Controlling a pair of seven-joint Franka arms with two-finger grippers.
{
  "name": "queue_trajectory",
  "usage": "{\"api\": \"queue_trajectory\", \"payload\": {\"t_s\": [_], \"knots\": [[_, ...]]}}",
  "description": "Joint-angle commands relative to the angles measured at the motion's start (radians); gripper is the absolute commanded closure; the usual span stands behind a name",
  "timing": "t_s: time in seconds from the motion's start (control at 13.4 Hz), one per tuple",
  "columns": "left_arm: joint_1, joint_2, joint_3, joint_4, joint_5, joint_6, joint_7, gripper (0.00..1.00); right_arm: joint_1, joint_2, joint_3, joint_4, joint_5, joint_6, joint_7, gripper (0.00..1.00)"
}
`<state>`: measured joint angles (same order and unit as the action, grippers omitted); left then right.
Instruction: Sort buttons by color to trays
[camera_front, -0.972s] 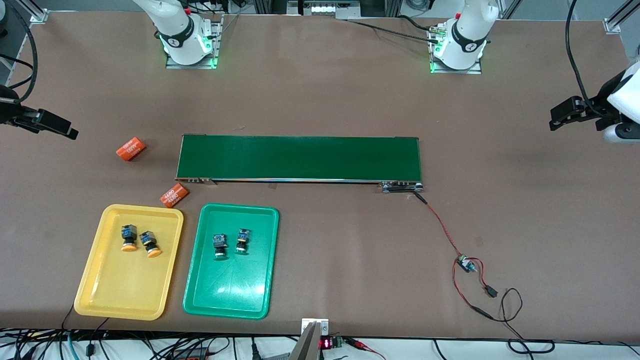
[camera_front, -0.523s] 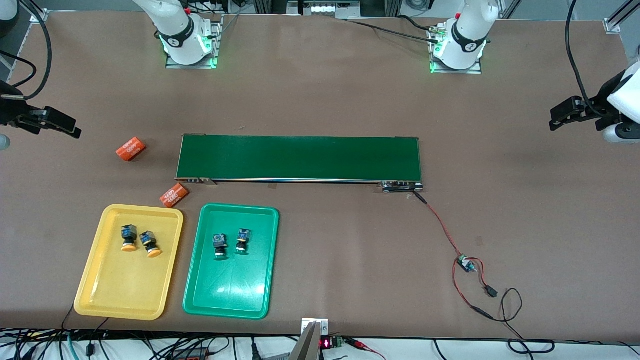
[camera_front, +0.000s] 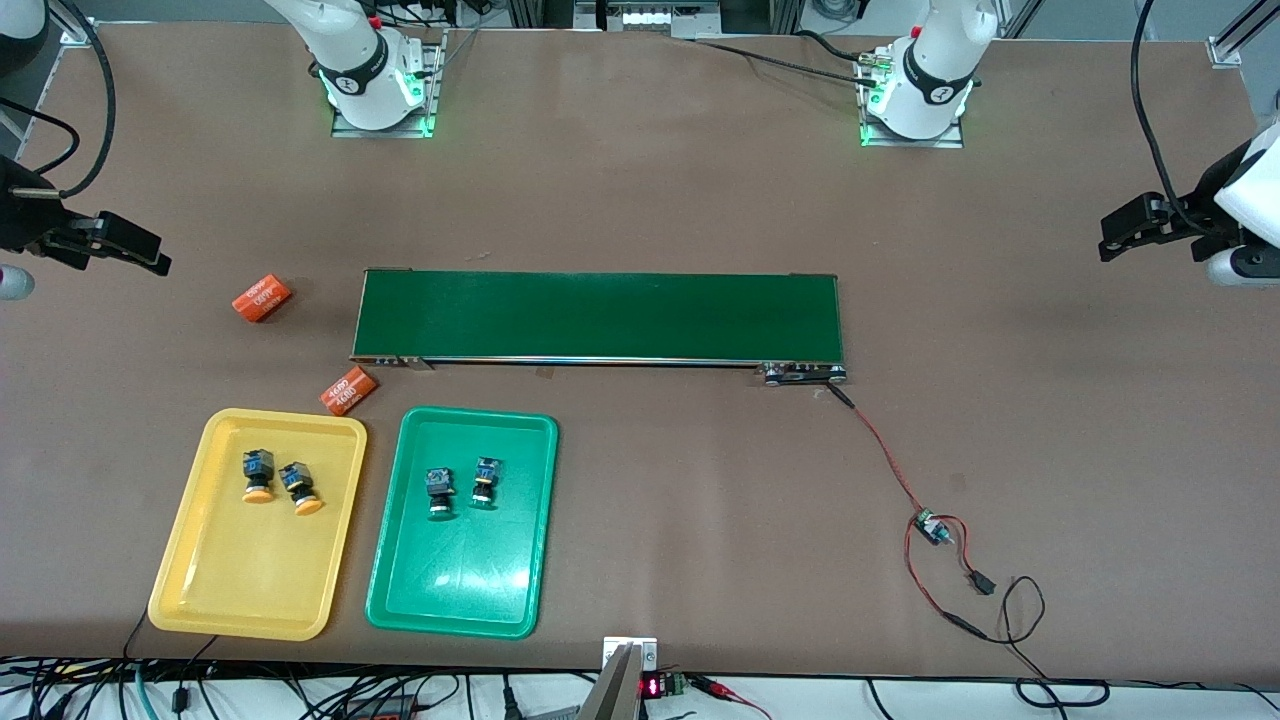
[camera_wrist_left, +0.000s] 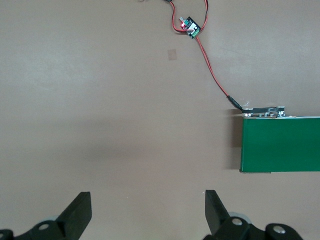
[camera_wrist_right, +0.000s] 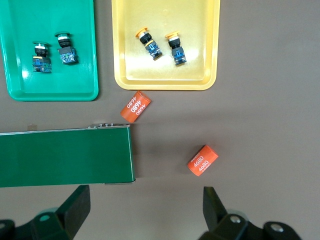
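Two orange-capped buttons (camera_front: 257, 476) (camera_front: 299, 487) lie side by side in the yellow tray (camera_front: 240, 580). Two green-capped buttons (camera_front: 438, 493) (camera_front: 485, 481) lie in the green tray (camera_front: 460, 580) beside it. The right wrist view shows both trays, yellow (camera_wrist_right: 195, 30) and green (camera_wrist_right: 55, 85), with all the buttons. My right gripper (camera_front: 150, 258) (camera_wrist_right: 146, 195) hangs open and empty over bare table at the right arm's end. My left gripper (camera_front: 1112, 238) (camera_wrist_left: 148, 200) hangs open and empty over bare table at the left arm's end.
A long dark-green conveyor belt (camera_front: 600, 315) lies across the middle of the table. Two orange numbered cylinders (camera_front: 261, 297) (camera_front: 349, 390) lie near its end and the yellow tray. A red wire runs to a small circuit board (camera_front: 932, 526) nearer the front camera.
The right gripper has drifted a little toward the conveyor belt. The left arm, buttons and trays have not moved.
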<state>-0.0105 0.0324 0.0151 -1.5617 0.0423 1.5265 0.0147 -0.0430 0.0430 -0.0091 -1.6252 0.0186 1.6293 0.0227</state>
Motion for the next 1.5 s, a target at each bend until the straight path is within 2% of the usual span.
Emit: {"api": "queue_trajectory", "payload": {"t_s": [0.0, 0.67, 1.05, 1.2, 1.42], "knots": [[0.001, 0.0, 0.002, 0.018, -0.013, -0.022, -0.002, 0.0, 0.014, -0.003, 0.012, 0.015, -0.011, -0.017, -0.007, 0.0], [0.001, 0.0, 0.002, 0.018, -0.013, -0.02, -0.002, 0.0, 0.041, 0.0, 0.026, 0.015, -0.005, -0.016, -0.007, 0.0], [0.001, 0.0, 0.002, 0.018, -0.013, -0.02, -0.002, 0.0, 0.086, 0.001, 0.011, 0.015, -0.005, -0.017, -0.01, 0.0], [0.001, 0.0, 0.002, 0.018, -0.013, -0.02, -0.002, 0.0, 0.139, 0.001, -0.038, 0.015, -0.003, -0.017, -0.03, 0.0], [0.001, 0.0, 0.002, 0.018, -0.013, -0.02, -0.002, 0.0, 0.144, 0.003, -0.041, 0.015, -0.003, -0.016, -0.041, 0.0]]}}
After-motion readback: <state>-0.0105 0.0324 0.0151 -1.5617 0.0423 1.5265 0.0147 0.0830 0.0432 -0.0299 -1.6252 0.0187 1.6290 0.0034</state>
